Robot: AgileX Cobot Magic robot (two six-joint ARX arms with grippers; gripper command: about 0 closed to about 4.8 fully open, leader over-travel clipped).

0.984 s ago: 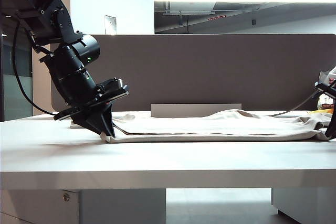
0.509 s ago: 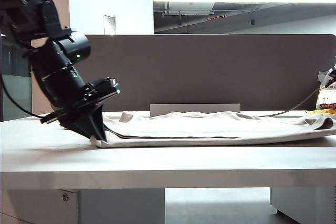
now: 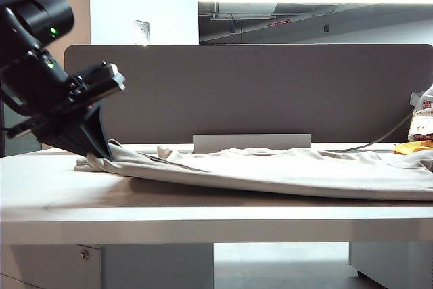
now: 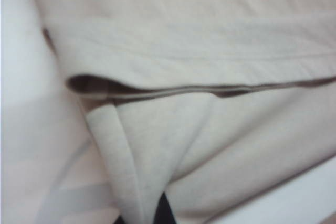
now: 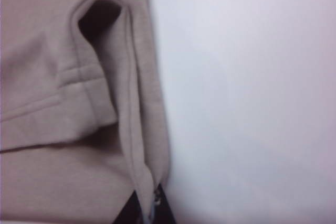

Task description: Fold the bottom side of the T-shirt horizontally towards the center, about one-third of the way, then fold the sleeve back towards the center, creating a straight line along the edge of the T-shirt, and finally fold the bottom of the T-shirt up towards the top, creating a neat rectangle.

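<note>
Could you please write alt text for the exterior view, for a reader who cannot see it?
The left gripper, shut on the T-shirt, holds its left edge just above the white table; the beige cloth stretches across to the right edge.

Soft, matt cream cloth T-shirt (image 3: 270, 170) with stitched hems lies on a smooth, pale, faintly sheened counter (image 3: 203, 214); the left end effector (image 3: 101, 150) looks like matt black plastic.

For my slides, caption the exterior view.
Left gripper, shut on the T-shirt, lifts its edge off the table.
</note>
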